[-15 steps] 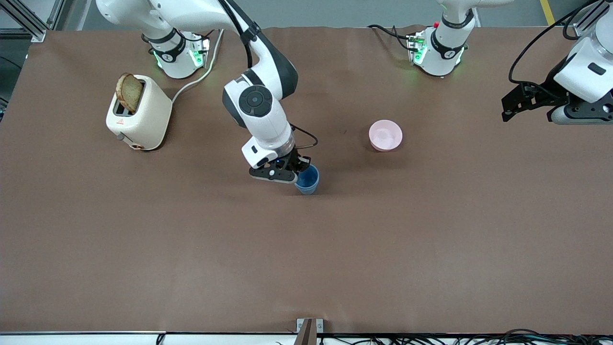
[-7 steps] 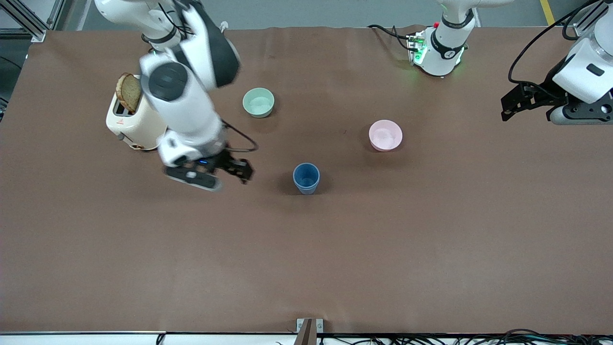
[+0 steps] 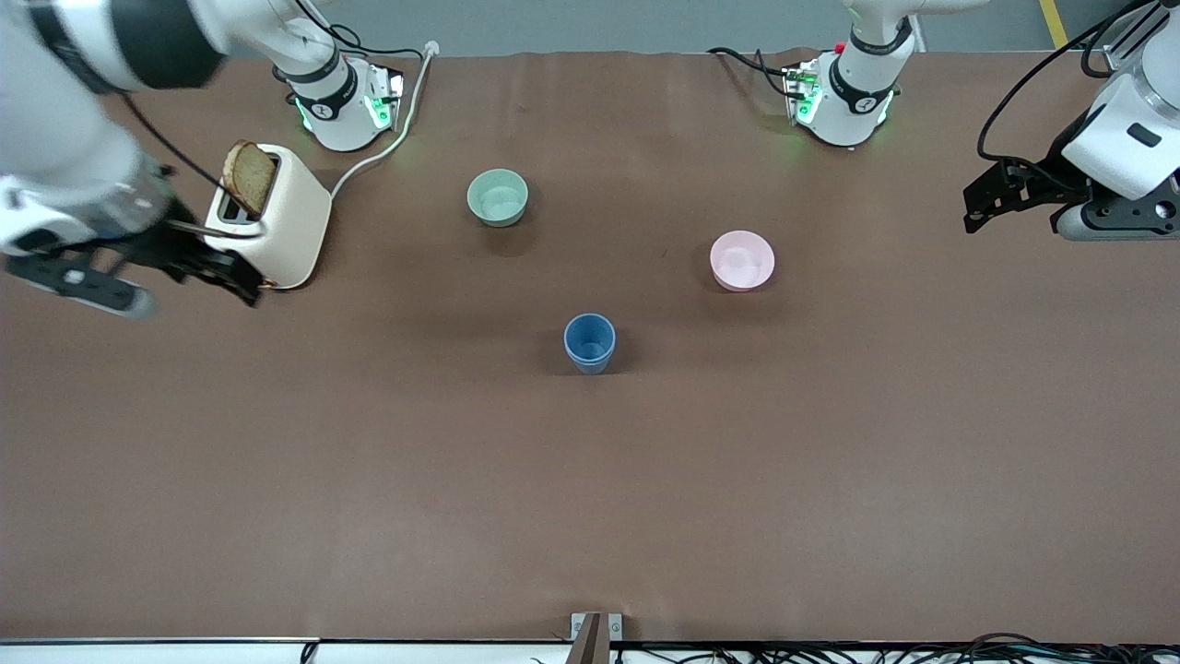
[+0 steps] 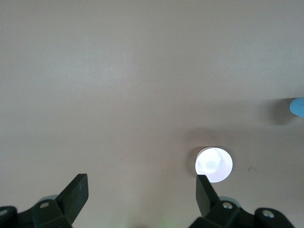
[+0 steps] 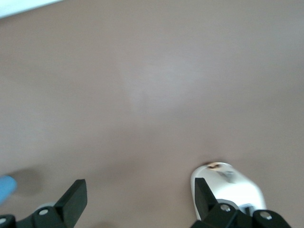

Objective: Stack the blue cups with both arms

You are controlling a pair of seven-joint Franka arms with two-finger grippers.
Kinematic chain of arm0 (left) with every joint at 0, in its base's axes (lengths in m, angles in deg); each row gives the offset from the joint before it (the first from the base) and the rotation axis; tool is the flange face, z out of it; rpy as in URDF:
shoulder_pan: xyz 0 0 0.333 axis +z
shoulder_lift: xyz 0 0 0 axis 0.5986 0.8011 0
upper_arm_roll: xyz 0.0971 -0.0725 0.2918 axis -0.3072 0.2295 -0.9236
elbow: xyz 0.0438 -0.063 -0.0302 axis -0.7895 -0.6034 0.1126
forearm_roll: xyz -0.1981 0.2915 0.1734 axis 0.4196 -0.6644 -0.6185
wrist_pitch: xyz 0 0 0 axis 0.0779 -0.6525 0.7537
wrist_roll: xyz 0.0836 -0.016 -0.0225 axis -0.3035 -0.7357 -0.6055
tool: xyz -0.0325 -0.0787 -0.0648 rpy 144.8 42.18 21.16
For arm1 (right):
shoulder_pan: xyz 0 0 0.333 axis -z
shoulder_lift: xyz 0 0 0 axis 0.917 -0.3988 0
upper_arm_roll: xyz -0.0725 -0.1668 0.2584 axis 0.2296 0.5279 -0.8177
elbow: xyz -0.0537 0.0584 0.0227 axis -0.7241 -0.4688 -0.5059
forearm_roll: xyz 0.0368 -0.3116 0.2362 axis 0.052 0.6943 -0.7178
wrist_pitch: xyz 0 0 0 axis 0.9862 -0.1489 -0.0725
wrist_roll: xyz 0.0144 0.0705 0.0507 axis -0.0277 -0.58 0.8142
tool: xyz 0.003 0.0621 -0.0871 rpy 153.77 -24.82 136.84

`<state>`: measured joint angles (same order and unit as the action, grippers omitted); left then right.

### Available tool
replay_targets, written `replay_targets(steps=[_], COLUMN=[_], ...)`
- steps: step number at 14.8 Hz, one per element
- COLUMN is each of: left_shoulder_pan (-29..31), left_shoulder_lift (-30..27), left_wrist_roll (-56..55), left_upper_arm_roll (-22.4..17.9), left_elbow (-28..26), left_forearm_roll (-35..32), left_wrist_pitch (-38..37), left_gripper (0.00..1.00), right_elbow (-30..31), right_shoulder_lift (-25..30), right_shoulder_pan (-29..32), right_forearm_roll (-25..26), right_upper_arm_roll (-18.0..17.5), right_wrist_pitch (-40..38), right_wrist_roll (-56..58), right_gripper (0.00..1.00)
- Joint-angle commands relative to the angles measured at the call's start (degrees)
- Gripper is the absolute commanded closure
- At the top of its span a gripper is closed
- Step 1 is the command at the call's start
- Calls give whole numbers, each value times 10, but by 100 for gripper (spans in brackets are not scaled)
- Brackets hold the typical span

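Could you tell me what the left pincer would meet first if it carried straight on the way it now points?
Probably bare table: the left pincer is open and aimed down at it. The pink bowl lies just beside that line, though depth is unclear.

Around the blue cup the brown table lies open on every side, the pink bowl and green bowl standing well apart from it and farther from the front camera, the toaster at the right arm's end.
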<state>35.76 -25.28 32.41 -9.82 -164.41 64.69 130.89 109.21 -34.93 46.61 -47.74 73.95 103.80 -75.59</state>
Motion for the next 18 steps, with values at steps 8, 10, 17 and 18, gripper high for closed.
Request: replay_targets(steps=[8,10,17,18], left_shoulder_pan=[2,3,2,2], left_shoulder_lift=[6,6,6,6], left_wrist_roll=[9,9,9,9], left_upper_arm_roll=[2,3,3,4], left_elbow=[22,22,22,25], left_forearm_roll=[-2,-2,-2,-2], left_wrist_pitch=[-11,-14,-17,-21], left_gripper=[0,0,0,0], right_elbow=[-63,-110,-135,-135], right_shoulder_lift=[66,42,15,14], right_shoulder_pan=[186,199,214,215], right_forearm_roll=[3,0,-27,-27], right_upper_arm_roll=[-9,-9,-12,-13], right_wrist_pitch=[-121,-152,-176,-174], right_wrist_roll=[253,265,269,270], right_gripper=[0,0,0,0])
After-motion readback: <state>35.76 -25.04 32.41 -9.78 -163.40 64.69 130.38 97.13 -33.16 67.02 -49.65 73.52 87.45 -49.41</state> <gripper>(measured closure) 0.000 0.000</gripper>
